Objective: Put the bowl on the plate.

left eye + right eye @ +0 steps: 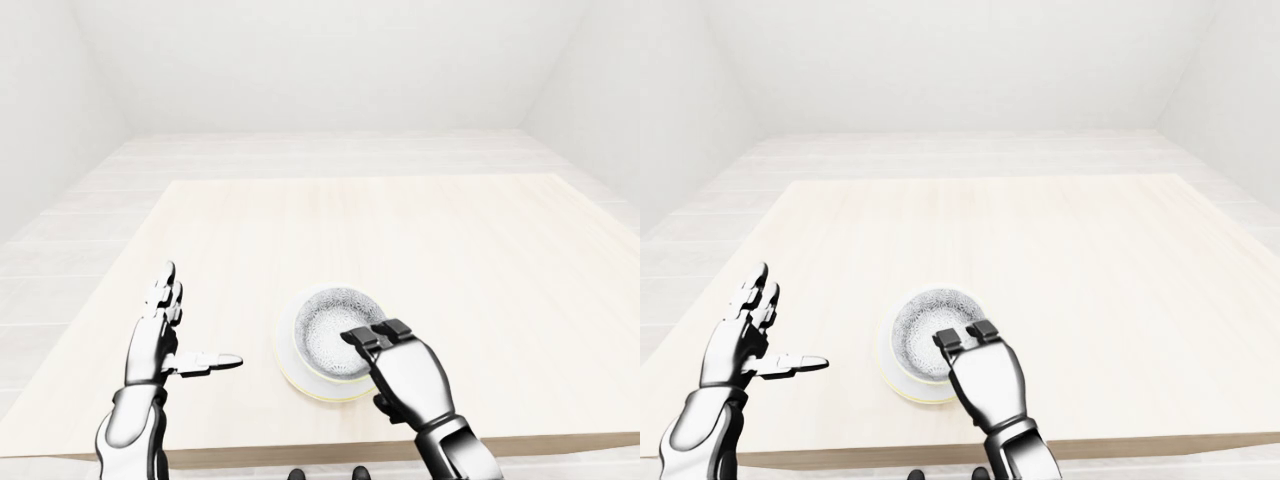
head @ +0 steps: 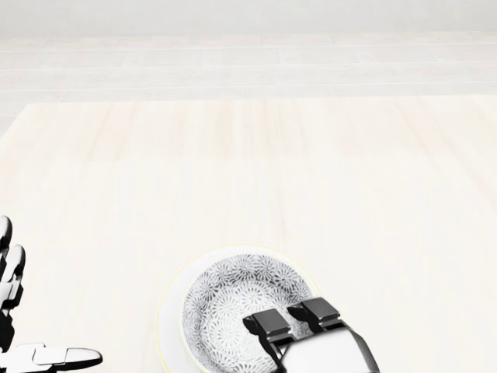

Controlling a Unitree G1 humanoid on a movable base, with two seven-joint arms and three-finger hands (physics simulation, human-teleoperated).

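Bowl is sitting on plate, by the table's bottom edge in the head view. Right hand is nearer, its fingers hooking over the bowl's right rim (clamped or loose, cannot tell). Left hand is hanging spread, well apart to the left.

No word, number, label or brand mark can be read anywhere in these views. The white round bowl with a grey flower-like pattern carries only that ornament and no letters. The pale wooden table top shows nothing but its faint wood grain.
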